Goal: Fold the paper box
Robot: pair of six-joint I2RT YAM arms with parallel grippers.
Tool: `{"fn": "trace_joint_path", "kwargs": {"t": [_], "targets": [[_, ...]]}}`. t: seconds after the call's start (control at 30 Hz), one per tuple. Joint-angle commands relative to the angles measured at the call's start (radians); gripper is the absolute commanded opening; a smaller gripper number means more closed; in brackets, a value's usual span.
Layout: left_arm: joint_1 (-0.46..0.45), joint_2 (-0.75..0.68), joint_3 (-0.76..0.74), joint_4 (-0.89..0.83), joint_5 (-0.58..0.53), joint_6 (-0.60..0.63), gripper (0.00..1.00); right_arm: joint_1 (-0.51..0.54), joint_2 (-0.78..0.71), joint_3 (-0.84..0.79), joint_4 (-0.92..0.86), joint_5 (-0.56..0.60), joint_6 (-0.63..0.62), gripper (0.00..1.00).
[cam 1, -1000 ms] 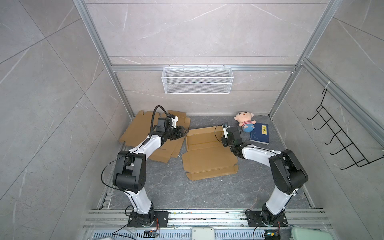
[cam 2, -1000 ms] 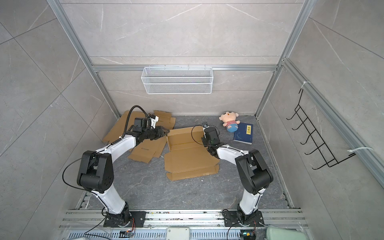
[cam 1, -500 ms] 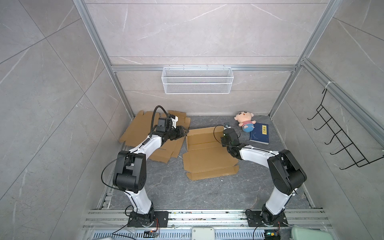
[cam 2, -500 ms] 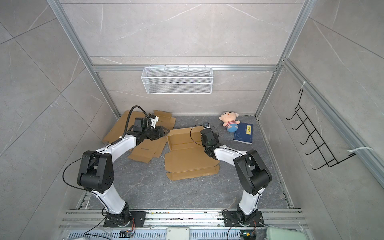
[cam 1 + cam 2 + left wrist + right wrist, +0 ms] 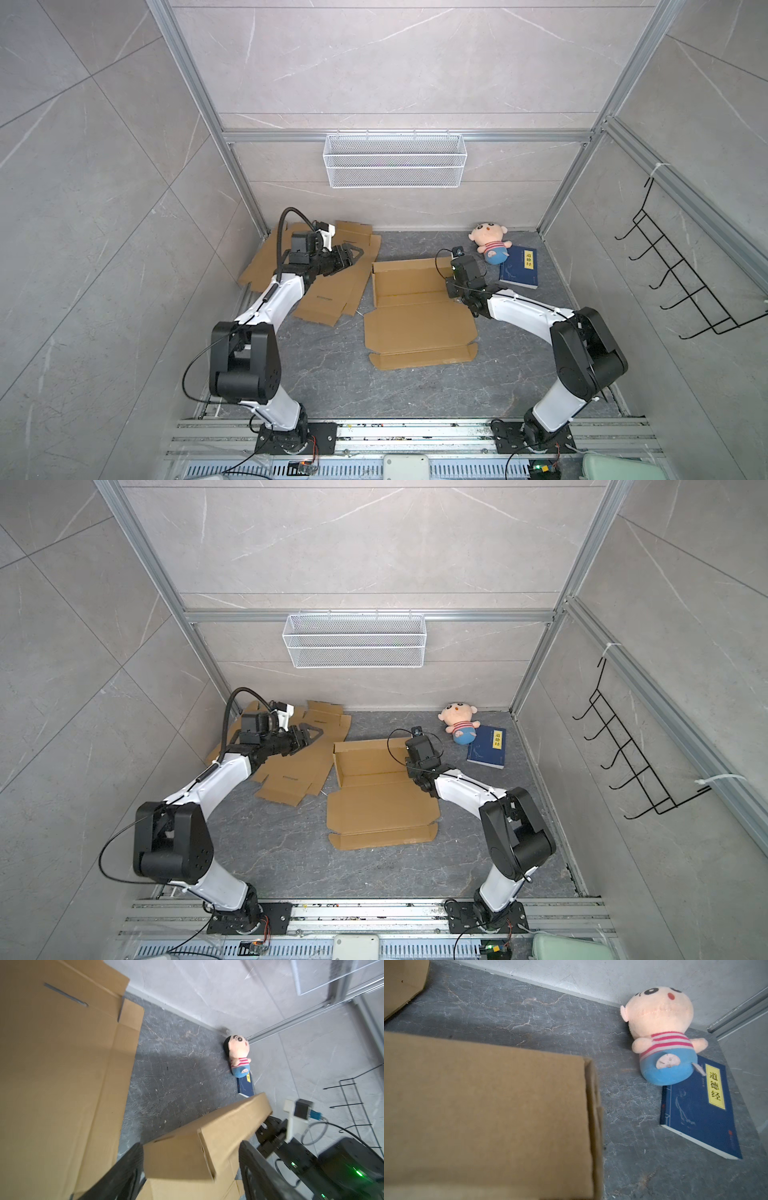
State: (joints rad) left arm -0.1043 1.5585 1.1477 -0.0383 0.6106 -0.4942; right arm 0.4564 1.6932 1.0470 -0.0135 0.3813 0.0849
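Note:
The paper box [image 5: 419, 328] [image 5: 382, 808] lies mostly flat on the dark floor in both top views, with its back wall folded up. My left gripper [image 5: 353, 253] [image 5: 311, 731] is raised, clear to the left of that wall. In the left wrist view it [image 5: 191, 1153] is open, and the wall's end flap [image 5: 176, 1159] is out beyond the fingers [image 5: 131, 1161]. My right gripper [image 5: 264, 1126] is shut, with its tips at the wall's far right end. Whether it pinches cardboard is hidden. The right wrist view shows the raised wall [image 5: 483, 1115].
Several flat cardboard blanks [image 5: 332, 291] lie under and beside my left arm. A plush doll [image 5: 490, 245] and a blue book [image 5: 519, 268] sit just right of the box. A wire basket [image 5: 395, 166] hangs on the back wall and a black hook rack [image 5: 681, 282] on the right wall.
My left gripper's jaws have spread wider, clear of the box's left end. My right wrist has shifted slightly along the box's right end.

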Motion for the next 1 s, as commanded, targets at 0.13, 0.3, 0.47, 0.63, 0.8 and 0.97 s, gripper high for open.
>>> {"fn": "trace_joint_path", "kwargs": {"t": [0.13,0.3,0.47,0.63,0.8,0.97], "targets": [[-0.158,-0.177,-0.271,0.119,-0.188,0.176,0.74,-0.013,0.015,0.040,-0.110,-0.051,0.033,0.00],[-0.299,-0.162,-0.340,0.158,-0.468,0.256,0.73,-0.020,0.019,0.060,-0.136,-0.069,0.036,0.00],[-0.315,-0.057,-0.266,0.155,-0.587,0.247,0.66,-0.021,0.026,0.071,-0.144,-0.075,0.043,0.00],[-0.374,0.057,-0.203,0.218,-0.676,0.253,0.58,-0.021,0.040,0.076,-0.143,-0.082,0.079,0.00],[-0.389,0.116,-0.180,0.265,-0.701,0.219,0.45,-0.021,0.045,0.078,-0.144,-0.072,0.110,0.01],[-0.389,0.130,-0.133,0.206,-0.702,0.192,0.23,-0.022,0.051,0.059,-0.109,-0.046,0.127,0.08]]}}
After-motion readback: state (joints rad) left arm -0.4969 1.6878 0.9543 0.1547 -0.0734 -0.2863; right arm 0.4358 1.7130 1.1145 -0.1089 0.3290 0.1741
